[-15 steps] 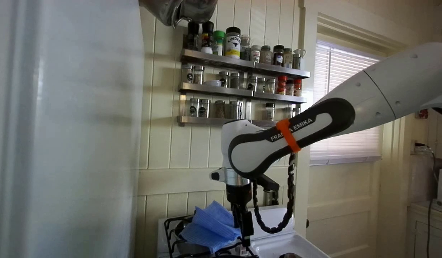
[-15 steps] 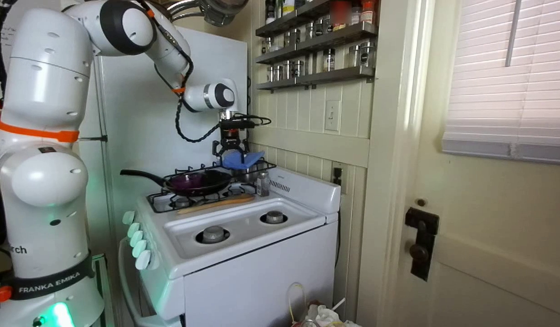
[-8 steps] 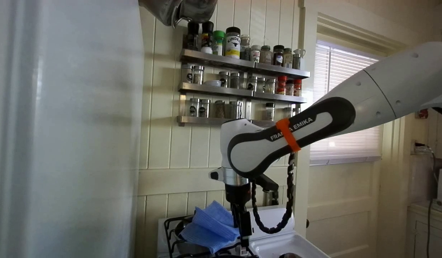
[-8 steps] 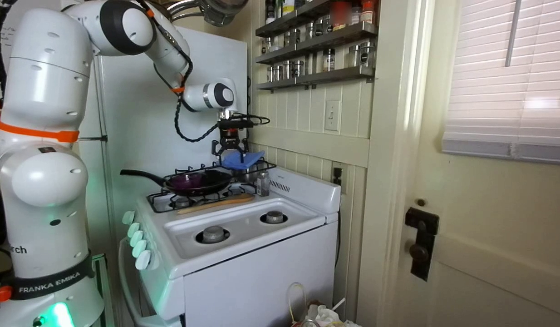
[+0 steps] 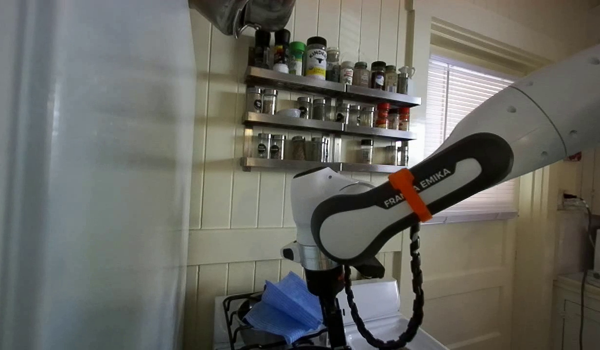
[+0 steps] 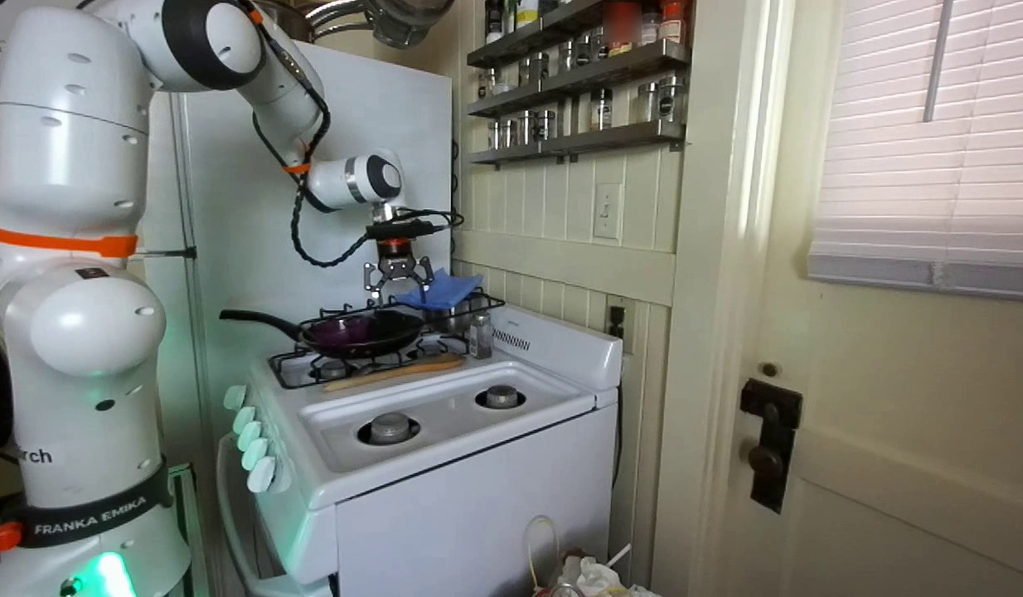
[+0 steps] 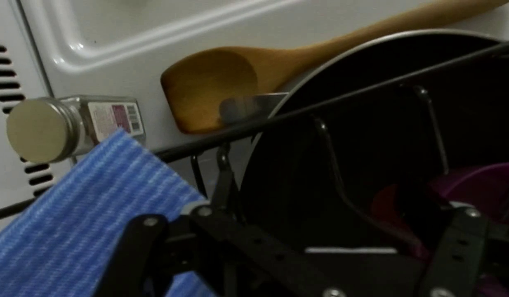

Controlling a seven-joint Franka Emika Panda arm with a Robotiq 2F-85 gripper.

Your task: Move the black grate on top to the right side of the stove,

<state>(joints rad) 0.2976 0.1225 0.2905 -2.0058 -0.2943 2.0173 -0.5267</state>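
The black grate lies raised on the left half of the white stove, over a dark frying pan and a metal pot. In the wrist view one long bar of the grate runs slantwise, with thin prongs below it. My gripper points down over the grate, jaws spread wide and nothing held. In the wrist view its left finger is close to the grate's bars; whether it touches them I cannot tell. The right fingertip is lost in the dark there.
A blue cloth drapes over the grate's back part, beside the gripper. A spice jar and a wooden spoon lie along the stove's middle. On the right half are two uncovered burners. The raised back panel borders the wall.
The arm and gripper have moved away from the back wall toward the stove's front, leftward in an exterior view. The jaws have stayed open. Grate, cloth and pan are where they were.
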